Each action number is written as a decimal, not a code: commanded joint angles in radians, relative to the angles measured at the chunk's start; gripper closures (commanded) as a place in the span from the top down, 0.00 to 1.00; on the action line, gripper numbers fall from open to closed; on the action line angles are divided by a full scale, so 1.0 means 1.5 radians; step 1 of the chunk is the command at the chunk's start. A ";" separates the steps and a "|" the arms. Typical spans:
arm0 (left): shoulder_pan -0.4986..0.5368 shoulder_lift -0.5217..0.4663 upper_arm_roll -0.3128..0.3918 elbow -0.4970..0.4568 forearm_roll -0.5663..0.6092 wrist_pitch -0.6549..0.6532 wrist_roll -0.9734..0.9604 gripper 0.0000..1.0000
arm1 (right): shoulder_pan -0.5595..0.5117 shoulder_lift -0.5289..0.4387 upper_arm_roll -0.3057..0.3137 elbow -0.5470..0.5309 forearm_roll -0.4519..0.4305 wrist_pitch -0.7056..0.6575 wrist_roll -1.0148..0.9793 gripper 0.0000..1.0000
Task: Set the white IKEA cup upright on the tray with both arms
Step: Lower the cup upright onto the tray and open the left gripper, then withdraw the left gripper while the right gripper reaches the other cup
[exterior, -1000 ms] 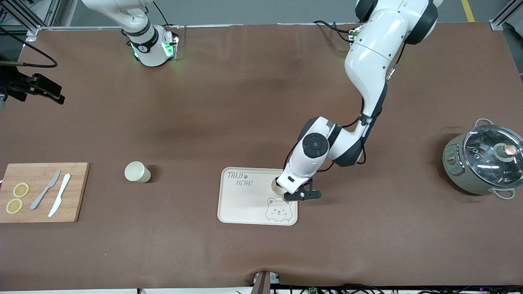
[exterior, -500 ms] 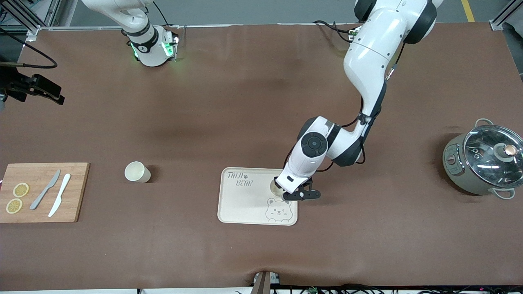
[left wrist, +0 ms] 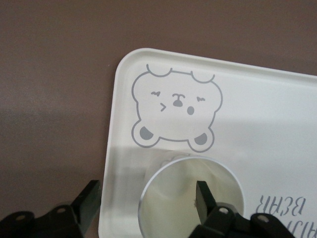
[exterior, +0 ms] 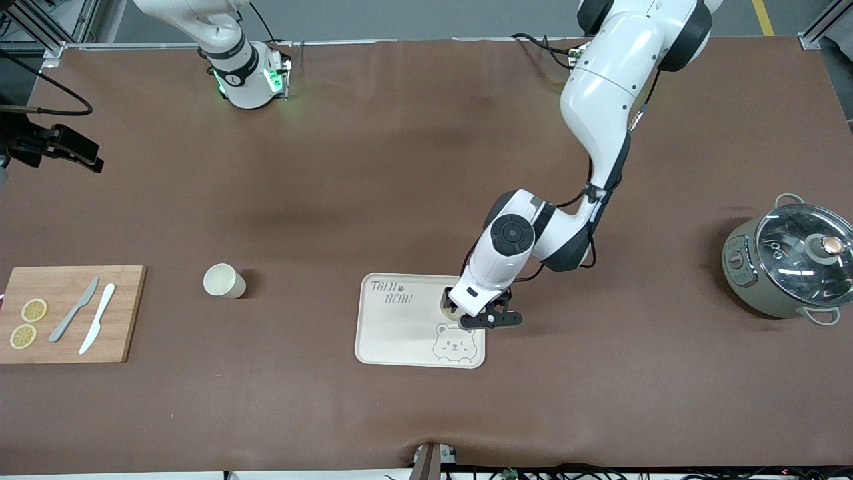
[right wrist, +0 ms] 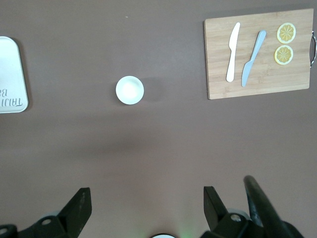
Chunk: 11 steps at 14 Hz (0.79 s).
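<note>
The cream tray (exterior: 400, 333) with the bear drawing lies mid-table; it also shows in the left wrist view (left wrist: 267, 129). A white cup (exterior: 444, 309) stands upright on it beside the bear, its open mouth up (left wrist: 168, 208). My left gripper (exterior: 474, 313) is low over this cup and open (left wrist: 146, 191): one finger is inside the cup, the other outside and clear of its wall. A second white cup (exterior: 224, 281) stands upright on the table toward the right arm's end (right wrist: 130, 89). My right gripper (right wrist: 146, 198) is open and empty, waiting high above the table.
A wooden cutting board (exterior: 70, 313) with two knives and lemon slices lies at the right arm's end (right wrist: 257, 52). A pot with a glass lid (exterior: 786, 267) stands at the left arm's end. Bare brown table lies between the tray and the second cup.
My left hand has shifted slightly over the cup on the tray, hiding more of its rim. The cup and the tray have not moved; the right arm has shifted slightly.
</note>
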 commanded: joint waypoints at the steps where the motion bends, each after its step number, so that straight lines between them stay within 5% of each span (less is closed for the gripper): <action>1: -0.011 -0.033 0.015 0.000 0.018 -0.059 -0.017 0.88 | -0.014 0.035 0.004 0.011 -0.007 0.000 -0.004 1.00; 7: 0.020 -0.131 0.015 -0.008 0.019 -0.200 0.019 0.99 | -0.036 0.097 0.004 0.009 -0.007 0.021 -0.002 1.00; 11: 0.068 -0.187 0.013 -0.010 0.018 -0.284 0.140 1.00 | -0.070 0.152 0.005 -0.031 0.006 0.110 0.005 1.00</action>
